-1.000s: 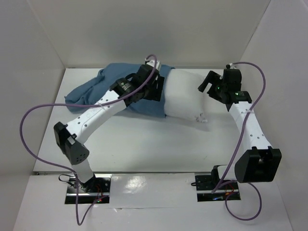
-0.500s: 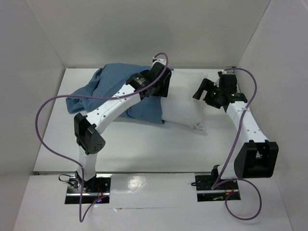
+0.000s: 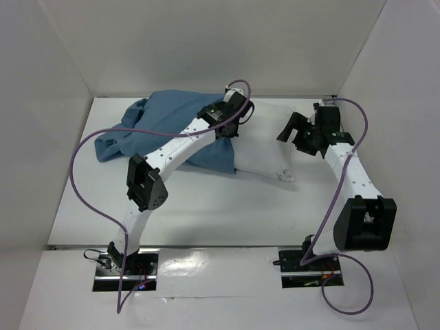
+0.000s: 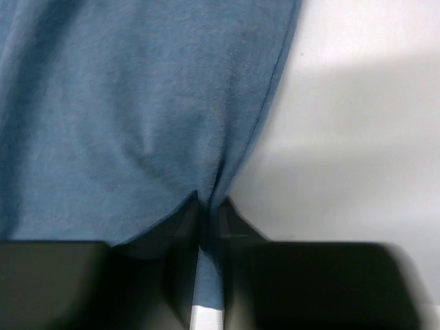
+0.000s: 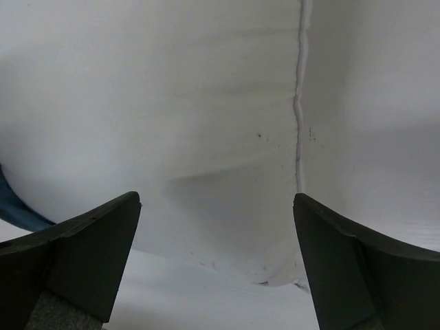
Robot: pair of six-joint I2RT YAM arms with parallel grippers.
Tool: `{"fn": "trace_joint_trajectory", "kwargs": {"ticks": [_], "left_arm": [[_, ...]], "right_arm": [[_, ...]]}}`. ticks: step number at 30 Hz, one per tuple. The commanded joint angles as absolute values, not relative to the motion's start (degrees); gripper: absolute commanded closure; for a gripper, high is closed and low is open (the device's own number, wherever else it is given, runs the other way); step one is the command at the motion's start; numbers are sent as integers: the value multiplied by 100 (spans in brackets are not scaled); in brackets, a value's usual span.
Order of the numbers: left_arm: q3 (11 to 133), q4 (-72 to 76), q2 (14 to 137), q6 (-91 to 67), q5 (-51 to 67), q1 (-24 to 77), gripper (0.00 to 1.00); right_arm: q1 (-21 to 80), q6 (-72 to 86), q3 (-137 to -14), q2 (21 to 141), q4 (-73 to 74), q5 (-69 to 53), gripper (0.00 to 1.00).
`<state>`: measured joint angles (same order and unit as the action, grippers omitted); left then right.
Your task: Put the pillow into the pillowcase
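Note:
The white pillow (image 3: 265,141) lies across the back of the table, its left part inside the blue pillowcase (image 3: 158,127). At the pillowcase's open hem, on top of the pillow, my left gripper (image 3: 240,117) is shut. In the left wrist view a fold of blue pillowcase (image 4: 137,103) is pinched between the jaws of the left gripper (image 4: 208,206), with white pillow (image 4: 357,137) to the right. My right gripper (image 3: 287,129) stands open at the pillow's right end. The right wrist view shows the right gripper (image 5: 216,199) wide apart, facing the pillow (image 5: 172,103) and holding nothing.
White walls (image 3: 62,55) close in the table (image 3: 227,206) at the back and on both sides. Purple cables (image 3: 82,179) loop from both arms over the table. A tail of blue cloth (image 3: 113,144) trails toward the left wall.
My left arm has reached further right and back along the pillowcase, and its gripper has shut on the hem. The right gripper has shifted slightly left and stayed open.

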<state>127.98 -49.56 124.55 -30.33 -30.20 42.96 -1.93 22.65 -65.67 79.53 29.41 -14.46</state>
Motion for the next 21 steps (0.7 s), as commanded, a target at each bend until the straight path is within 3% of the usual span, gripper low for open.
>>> {"fn": "trace_joint_trajectory", "kwargs": {"ticks": [1, 2, 3, 5, 6, 7, 8, 10, 14, 21], "left_arm": [[13157, -4948, 12384, -2901, -2701, 4236, 84], [13157, -4870, 12305, -2744, -2489, 4236, 96], [13157, -4869, 12305, -2655, -2226, 4236, 100], [13228, -4721, 12156, -2462, -1462, 4368, 100], [13367, -4650, 12155, -2391, -1154, 4473, 100], [13481, -4649, 12155, -2391, -473, 4526, 100], [13630, -4571, 12251, -2443, -57, 4579, 100], [14079, -4316, 12436, -2566, 1169, 4754, 100], [14414, -3719, 12691, -3093, 2624, 4843, 100], [13773, -3805, 11734, -2700, 3032, 4334, 100]], "right_arm": [[-229, 2285, -6540, 8182, 2462, -1748, 1], [-229, 2390, -6452, 8183, 2339, -1819, 1], [-229, 2443, -6364, 8252, 2225, -1898, 2], [-229, 2653, -6057, 8332, 1742, -2310, 16], [-229, 2802, -5908, 8393, 1497, -2529, 29], [-176, 2995, -5567, 8394, 798, -3088, 70], [-80, 3571, -5381, 8394, 330, -3363, 84], [523, 4259, -4994, 8446, -1133, -3812, 99], [1195, 5062, -5089, 8421, -2090, -3735, 100], [1055, 4835, -4395, 7849, -2004, -3594, 100]]}}
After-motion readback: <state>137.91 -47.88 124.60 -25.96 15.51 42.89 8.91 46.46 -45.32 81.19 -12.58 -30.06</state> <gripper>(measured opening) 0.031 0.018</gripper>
